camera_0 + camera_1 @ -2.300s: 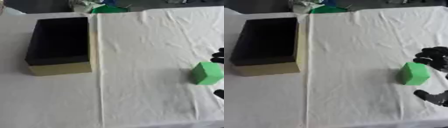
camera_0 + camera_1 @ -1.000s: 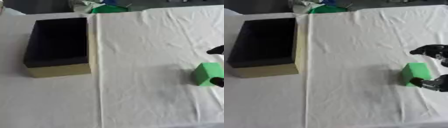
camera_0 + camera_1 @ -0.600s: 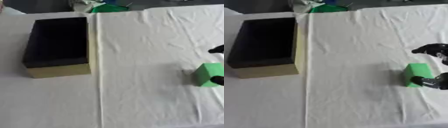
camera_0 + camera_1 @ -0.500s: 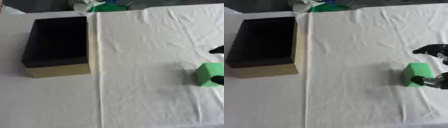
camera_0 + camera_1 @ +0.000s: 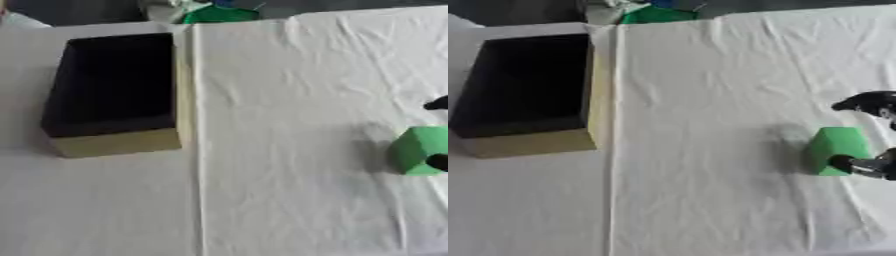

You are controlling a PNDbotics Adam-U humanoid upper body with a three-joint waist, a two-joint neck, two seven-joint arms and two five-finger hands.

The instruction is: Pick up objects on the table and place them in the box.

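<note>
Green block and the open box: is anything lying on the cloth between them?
Nothing; in the right eye view only bare, wrinkled white tablecloth separates the green block from the dark-lined cardboard box.

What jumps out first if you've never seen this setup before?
A bright green block on the white tablecloth at the right, with the robot's black right hand at its near side, thumb not yet touching it. At the far left sits an open box with tan walls and a dark inside.

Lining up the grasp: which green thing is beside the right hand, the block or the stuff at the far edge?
The green block on the white cloth, with the right hand just above it. The other green thing lies beyond the box.
</note>
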